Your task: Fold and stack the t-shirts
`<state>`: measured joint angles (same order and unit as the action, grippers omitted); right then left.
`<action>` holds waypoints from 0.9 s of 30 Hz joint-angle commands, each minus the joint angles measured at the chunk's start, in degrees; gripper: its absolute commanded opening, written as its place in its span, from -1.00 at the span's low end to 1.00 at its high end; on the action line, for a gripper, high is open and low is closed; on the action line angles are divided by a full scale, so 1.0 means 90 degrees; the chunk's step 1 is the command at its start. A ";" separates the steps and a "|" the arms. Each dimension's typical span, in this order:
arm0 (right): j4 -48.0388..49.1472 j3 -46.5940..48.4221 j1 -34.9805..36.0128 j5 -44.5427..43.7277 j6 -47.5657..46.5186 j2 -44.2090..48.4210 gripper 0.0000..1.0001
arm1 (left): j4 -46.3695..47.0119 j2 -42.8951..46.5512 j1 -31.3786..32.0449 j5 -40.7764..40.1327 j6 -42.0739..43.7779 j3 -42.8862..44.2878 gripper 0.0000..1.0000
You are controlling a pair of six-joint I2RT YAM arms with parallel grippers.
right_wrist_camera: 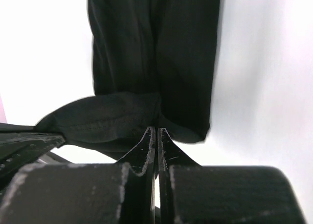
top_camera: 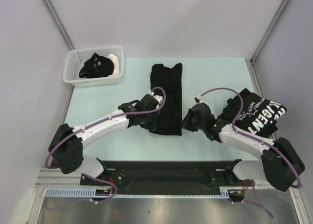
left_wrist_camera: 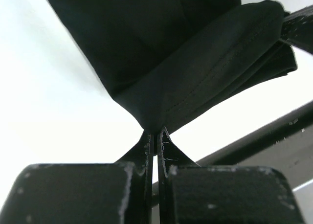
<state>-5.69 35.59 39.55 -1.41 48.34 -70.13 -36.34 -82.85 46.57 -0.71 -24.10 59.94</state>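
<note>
A black t-shirt (top_camera: pixel 166 94), folded into a long narrow strip, lies in the middle of the table. My left gripper (top_camera: pixel 155 120) is shut on its near left corner (left_wrist_camera: pixel 161 117) and lifts it slightly. My right gripper (top_camera: pixel 185 122) is shut on its near right corner (right_wrist_camera: pixel 161 122). A second black t-shirt with big white lettering (top_camera: pixel 257 114) lies crumpled at the right, under the right arm. Another black garment (top_camera: pixel 97 66) lies in the white basket (top_camera: pixel 76 78) at the back left.
The white slotted basket stands at the table's far left corner. The right arm's cable loops over the lettered shirt. A black rail (top_camera: pixel 166 168) runs along the near table edge.
</note>
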 commanded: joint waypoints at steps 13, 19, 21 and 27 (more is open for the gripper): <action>0.0486 0.1357 -0.1269 0.1279 -0.1288 -0.1241 -1.00 | -0.0025 -0.0941 -0.0691 -0.0614 0.0607 0.1181 -1.00; 0.0476 0.1806 -0.1523 0.1416 -0.1630 -0.1582 -1.00 | -0.0015 -0.1282 -0.0926 -0.0732 0.0734 0.1737 -1.00; 0.0457 0.1943 -0.1630 0.1455 -0.1767 -0.1758 -1.00 | -0.0015 -0.1380 -0.1033 -0.0741 0.0763 0.1942 -1.00; 0.0496 0.2421 -0.1865 0.1660 -0.2079 -0.2226 -1.00 | 0.0014 -0.1780 -0.1258 -0.0722 0.0812 0.2401 -1.00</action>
<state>-2.39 53.58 24.69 13.06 33.52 -87.77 -35.66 -97.30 37.30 -4.64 -18.87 77.65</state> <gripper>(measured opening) 0.011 0.012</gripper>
